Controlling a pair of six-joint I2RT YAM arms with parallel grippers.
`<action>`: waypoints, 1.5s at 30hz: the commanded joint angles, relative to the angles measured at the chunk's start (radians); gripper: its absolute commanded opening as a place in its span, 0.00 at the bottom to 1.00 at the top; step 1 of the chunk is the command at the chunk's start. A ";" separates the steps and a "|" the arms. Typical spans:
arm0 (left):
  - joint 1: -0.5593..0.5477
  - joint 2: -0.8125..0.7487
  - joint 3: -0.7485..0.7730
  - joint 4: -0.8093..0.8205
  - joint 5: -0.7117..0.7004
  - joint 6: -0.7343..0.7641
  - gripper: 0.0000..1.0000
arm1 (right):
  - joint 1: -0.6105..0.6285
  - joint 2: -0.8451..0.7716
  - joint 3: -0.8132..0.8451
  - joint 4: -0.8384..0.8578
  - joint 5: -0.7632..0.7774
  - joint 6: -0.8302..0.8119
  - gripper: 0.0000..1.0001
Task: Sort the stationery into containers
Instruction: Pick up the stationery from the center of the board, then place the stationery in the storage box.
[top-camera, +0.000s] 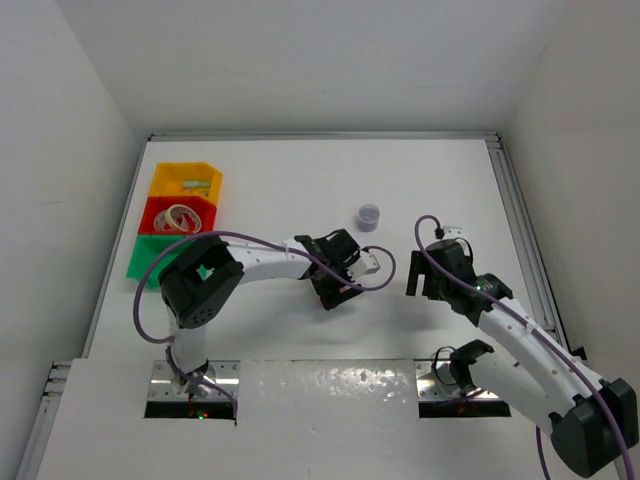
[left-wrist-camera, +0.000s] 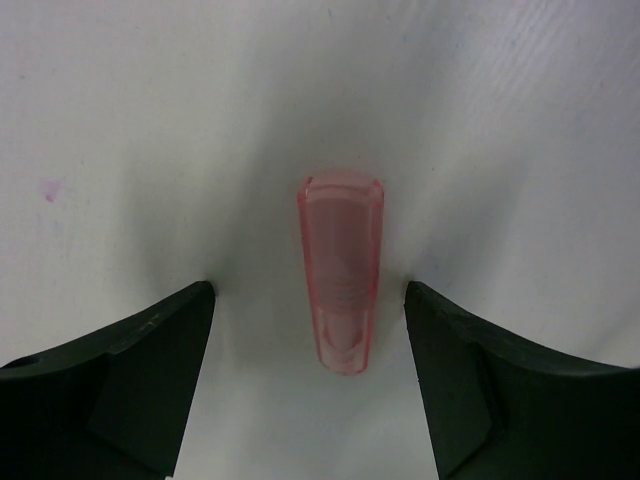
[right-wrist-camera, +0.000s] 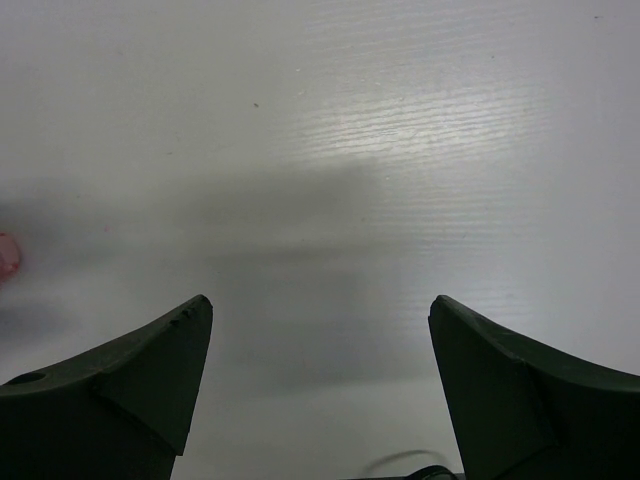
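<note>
A bare white worktop (top-camera: 300, 190) sits inside a white-walled enclosure, its matt surface filling both wrist views.

A pastel pink capsule-shaped piece (left-wrist-camera: 340, 270) lies flat on it, in the centre of the left wrist view. Its long axis runs up the frame, in line with the hand's reach and square to the line along which the fingers close. It sits a little right of the midpoint between the two dark fingers (left-wrist-camera: 150, 370), touching neither. The left hand (top-camera: 336, 272) stands wide open with nothing gripped. Closing as it is would likely pinch the piece across its narrow width.

The left arm is plainly the nearer one. The right hand (right-wrist-camera: 320, 300), at the centre right of the overhead view, is also spread wide and empty, with only worktop between its fingers. A pink sliver at the far left edge of its own view may be the same piece; I cannot tell.

Above and between the two hands stands the tiny grey-purple cylinder (top-camera: 369, 215), alone. At the upper left the three bins are stacked in a column: yellow-orange bin (top-camera: 165, 170) on top, red bin (top-camera: 150, 206) with pale rings (top-camera: 180, 220) inside, and green bin (top-camera: 140, 262) lowest, partly behind the left arm. They are well apart from the pink piece, to its left.

No brand, label or writing can be read anywhere.
</note>
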 joint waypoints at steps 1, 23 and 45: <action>-0.012 0.029 -0.044 0.096 -0.009 -0.033 0.72 | -0.004 -0.035 -0.002 -0.019 0.043 0.006 0.87; 0.587 -0.049 0.323 -0.075 0.151 -0.252 0.00 | -0.012 0.123 0.156 0.088 0.026 -0.077 0.88; 1.258 0.233 0.602 0.157 0.184 -0.898 0.00 | -0.032 0.506 0.426 0.113 0.017 -0.068 0.88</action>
